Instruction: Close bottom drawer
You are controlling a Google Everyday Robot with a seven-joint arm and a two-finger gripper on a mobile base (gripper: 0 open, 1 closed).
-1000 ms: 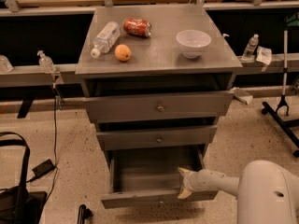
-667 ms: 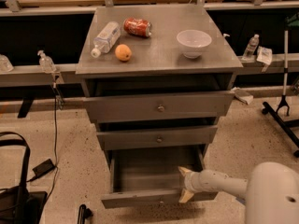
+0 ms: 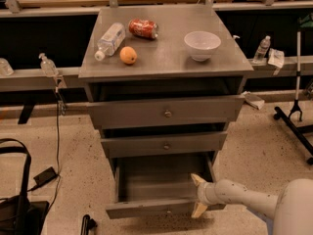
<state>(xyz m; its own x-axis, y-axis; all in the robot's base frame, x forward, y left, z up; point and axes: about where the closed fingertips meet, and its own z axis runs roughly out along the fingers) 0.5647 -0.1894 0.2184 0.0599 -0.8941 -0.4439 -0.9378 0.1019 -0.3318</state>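
The bottom drawer (image 3: 146, 209) sits low in the frame's centre, pulled well out of the grey cabinet (image 3: 161, 65) so that its dark inside shows. The gripper (image 3: 197, 195) is at the drawer's right end, lower right of centre, its fingers (image 3: 197, 179) spread apart. One is over the drawer's inside and the other just in front of the front panel. On the cabinet top lie a bottle (image 3: 110, 39), a can (image 3: 143, 28) and an orange (image 3: 128, 55), with a white bowl (image 3: 202, 44) to the right.
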